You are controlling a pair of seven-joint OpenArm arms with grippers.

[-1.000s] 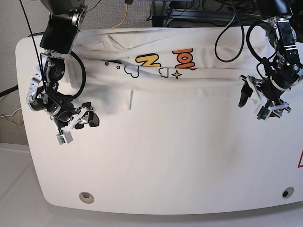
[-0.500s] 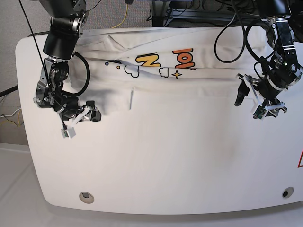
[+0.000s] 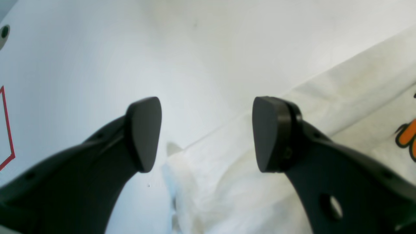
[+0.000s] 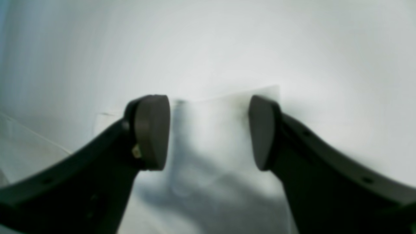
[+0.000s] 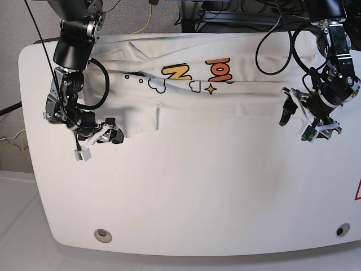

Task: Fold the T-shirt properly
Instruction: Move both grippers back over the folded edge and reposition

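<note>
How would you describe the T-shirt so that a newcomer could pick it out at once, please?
Start from the white tabletop and look along its far edge, between the two arms. There lies the T-shirt, a white, soft, creased band of cloth. Its yellow and orange cartoon letters, clouds and a star set it apart from the glossy, plain tabletop.

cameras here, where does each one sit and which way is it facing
base: high in front, looking down on the table, the T-shirt and both arms.
left wrist: behind the open left gripper, facing a shirt corner.
right wrist: behind the open right gripper, facing a shirt edge.
shared: all three show the T-shirt on the table.
</note>
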